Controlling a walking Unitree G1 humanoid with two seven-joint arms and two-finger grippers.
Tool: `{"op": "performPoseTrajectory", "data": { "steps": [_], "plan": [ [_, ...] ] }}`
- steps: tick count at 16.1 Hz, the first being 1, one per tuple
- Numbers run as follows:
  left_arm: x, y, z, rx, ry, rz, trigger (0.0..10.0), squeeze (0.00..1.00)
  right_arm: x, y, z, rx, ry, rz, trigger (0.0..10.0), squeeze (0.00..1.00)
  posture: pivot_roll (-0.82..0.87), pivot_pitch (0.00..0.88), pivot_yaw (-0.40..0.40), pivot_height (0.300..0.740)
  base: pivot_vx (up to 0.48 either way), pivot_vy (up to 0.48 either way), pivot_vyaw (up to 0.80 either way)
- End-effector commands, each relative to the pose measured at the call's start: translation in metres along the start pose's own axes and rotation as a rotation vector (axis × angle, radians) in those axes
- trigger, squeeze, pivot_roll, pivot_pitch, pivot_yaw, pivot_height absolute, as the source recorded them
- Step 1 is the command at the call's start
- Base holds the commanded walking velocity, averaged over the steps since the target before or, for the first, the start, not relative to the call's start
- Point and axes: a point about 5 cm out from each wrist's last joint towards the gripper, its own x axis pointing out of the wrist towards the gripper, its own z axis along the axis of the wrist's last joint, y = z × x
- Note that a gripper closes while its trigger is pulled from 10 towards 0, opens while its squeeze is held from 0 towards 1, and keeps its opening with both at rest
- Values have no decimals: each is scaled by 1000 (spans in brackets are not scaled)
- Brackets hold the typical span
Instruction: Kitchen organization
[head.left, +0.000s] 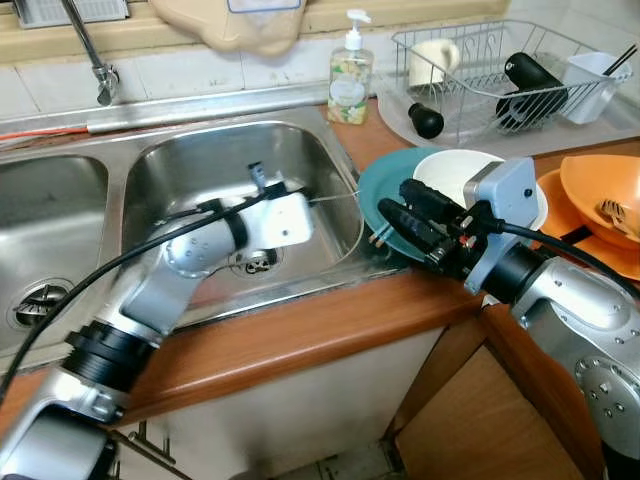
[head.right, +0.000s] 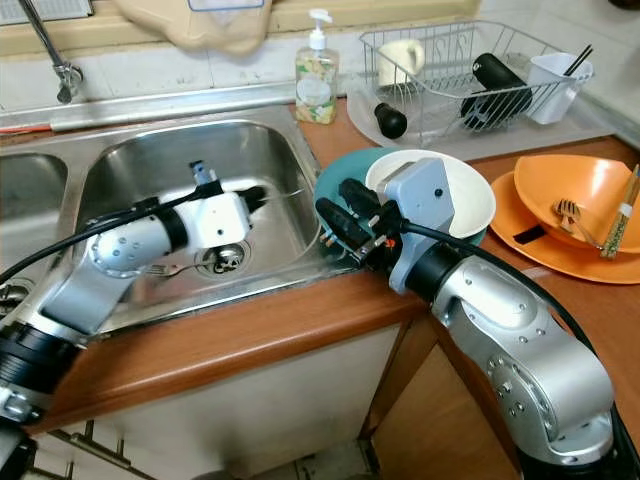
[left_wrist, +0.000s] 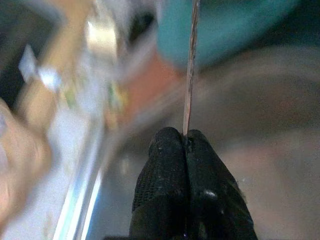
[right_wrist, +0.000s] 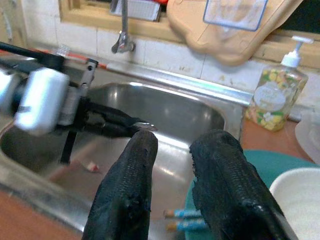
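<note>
Over the sink (head.left: 180, 170), your left claw (left_wrist: 185, 145) is pinched tight on a thin utensil (left_wrist: 189, 75) pointing toward the teal plate (head.left: 385, 190), where your right claw (right_wrist: 172, 145) waits parted, so likely carry it across next.

Wooden counter (head.left: 330, 330) with a double steel sink (head.left: 300, 150) set into it. Directly on the counter, right of the sink: a teal plate (head.left: 385, 190) at the sink's edge, carrying a white bowl (head.right: 470, 200); an orange plate (head.right: 540, 240) further right, holding an orange bowl (head.right: 590, 180) with a fork (head.right: 572, 218) in it. Behind them, a soap bottle (head.left: 350, 75) stands by the sink's rear corner, and a wire dish rack (head.left: 500, 75) rests on a pale mat (head.left: 590, 125).
</note>
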Motion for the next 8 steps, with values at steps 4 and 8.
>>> {"op": "performPoseTrajectory", "data": {
  "steps": [4, 8],
  "plan": [
    [-2, 4, -52, -17, 293, -66, 1686, 0, -2, 12, -12, -51, 77, 60, 10000, 0, -117, 0, 11, 740, 0, 0, 0],
    [3, -6, -73, -99, 414, -135, 10000, 0, -1, 13, -23, -73, 136, 35, 10000, 0, -128, 0, 17, 740, 0, 0, 0]
  ]
}}
